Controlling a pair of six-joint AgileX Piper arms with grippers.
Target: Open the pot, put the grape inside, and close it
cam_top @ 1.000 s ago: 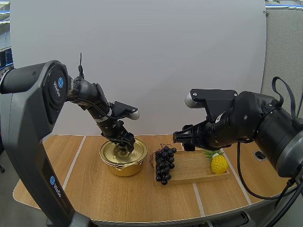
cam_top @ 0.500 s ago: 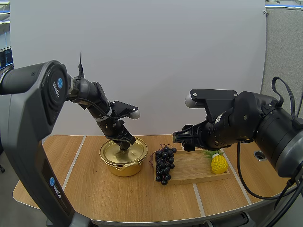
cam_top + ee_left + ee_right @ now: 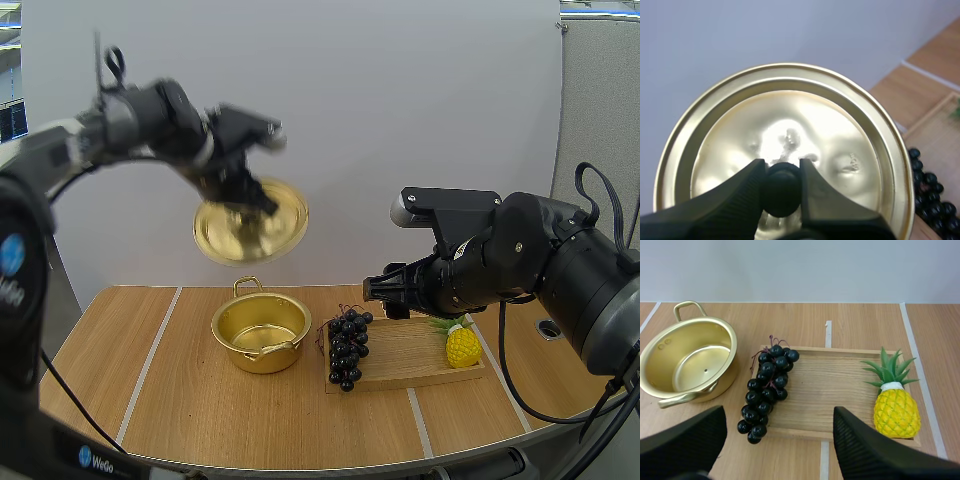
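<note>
Lid [image 3: 252, 232] is held over open pot [image 3: 265, 360]
Knob [image 3: 782, 195] pinched by left pincer [image 3: 782, 170]; gaping right pincer [image 3: 779, 415] is best centred on grapes [image 3: 767, 385].

Open pot [image 3: 262, 357]; lid [image 3: 250, 232] aloft; grapes [image 3: 347, 350] beside

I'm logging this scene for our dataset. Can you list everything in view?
pot: 1, gold, open, on the table beside the tray
lid: 1, gold, in the air above the pot
grapes: 1 bunch, dark, on the tray's edge nearest the pot
pineapple: 1, yellow, on the tray's other end
tray: 1, wooden, on the table
table: 1, wooden, under everything
left gripper: 1, black, shut on the lid
right gripper: 1, black, open, above the tray
</note>
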